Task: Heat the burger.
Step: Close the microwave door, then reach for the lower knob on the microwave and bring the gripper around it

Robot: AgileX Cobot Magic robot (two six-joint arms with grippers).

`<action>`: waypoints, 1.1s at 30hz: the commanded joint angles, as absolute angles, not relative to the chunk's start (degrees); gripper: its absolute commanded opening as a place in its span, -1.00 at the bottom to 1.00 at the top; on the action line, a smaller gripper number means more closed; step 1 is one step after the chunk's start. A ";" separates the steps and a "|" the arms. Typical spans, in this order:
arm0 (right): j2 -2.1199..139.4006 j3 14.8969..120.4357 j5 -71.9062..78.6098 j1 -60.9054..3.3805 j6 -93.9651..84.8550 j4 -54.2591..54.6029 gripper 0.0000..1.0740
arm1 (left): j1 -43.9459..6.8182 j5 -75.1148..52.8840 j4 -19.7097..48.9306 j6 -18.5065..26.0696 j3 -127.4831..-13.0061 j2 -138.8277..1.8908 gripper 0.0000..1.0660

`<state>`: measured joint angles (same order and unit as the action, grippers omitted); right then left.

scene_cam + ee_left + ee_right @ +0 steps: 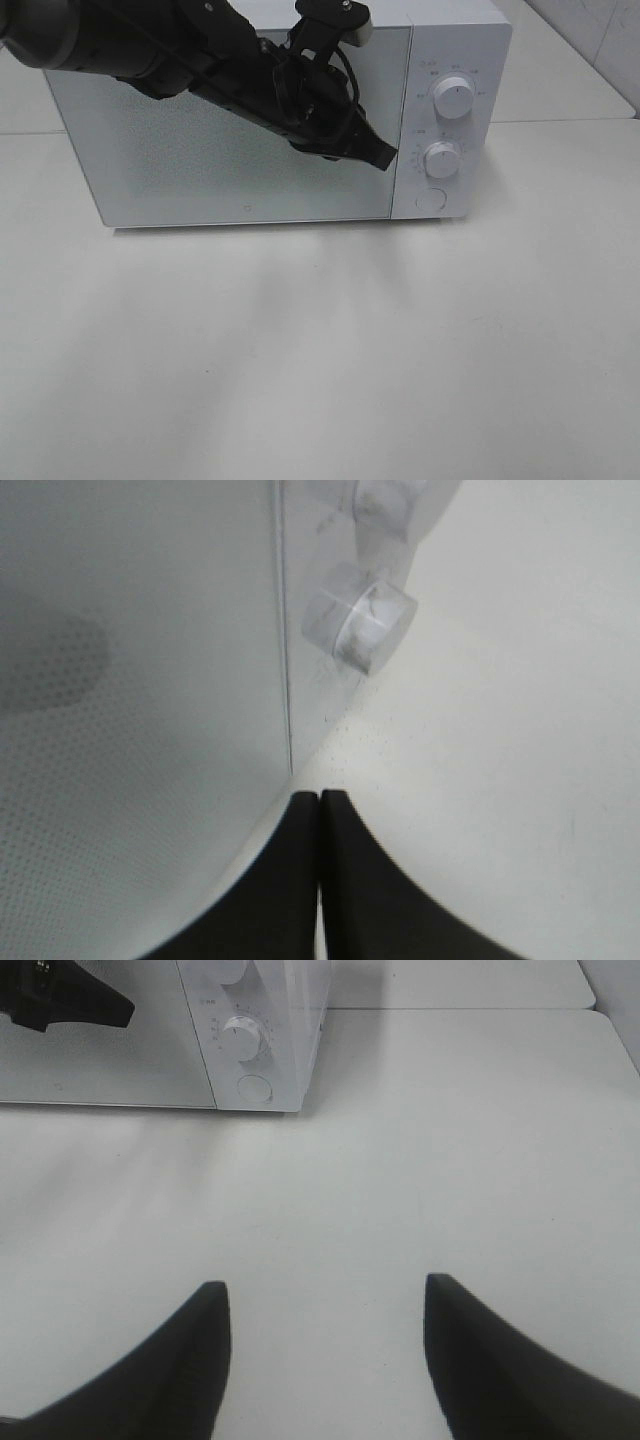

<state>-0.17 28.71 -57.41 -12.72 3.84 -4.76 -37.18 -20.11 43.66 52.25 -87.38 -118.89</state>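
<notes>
Lab-style test bench, white microwave (150,160), plain white table (320,350)

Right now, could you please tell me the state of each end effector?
Left end effector: closed, holding nothing, by the microwave door.
Right end effector: open, holding nothing.

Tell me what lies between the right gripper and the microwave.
Only bare white tabletop lies between the right gripper and the microwave; the right wrist view shows it.
</notes>
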 commanded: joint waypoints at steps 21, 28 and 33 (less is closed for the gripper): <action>-1.66 28.59 -57.30 -12.66 3.32 -4.98 0.02 | -34.84 -66.12 13.12 14.61 -88.92 -104.34 -1.00; -1.66 28.59 -57.30 -12.66 3.32 -4.98 0.02 | -34.72 -73.45 4.98 8.94 -88.81 -98.66 -1.00; -1.66 28.59 -57.30 -12.66 3.32 -4.98 0.02 | -30.31 -73.40 3.21 7.85 -87.89 -92.70 -1.00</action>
<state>-0.17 28.71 -57.41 -12.72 3.84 -4.76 -32.77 -69.50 4.07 8.65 -88.52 -95.40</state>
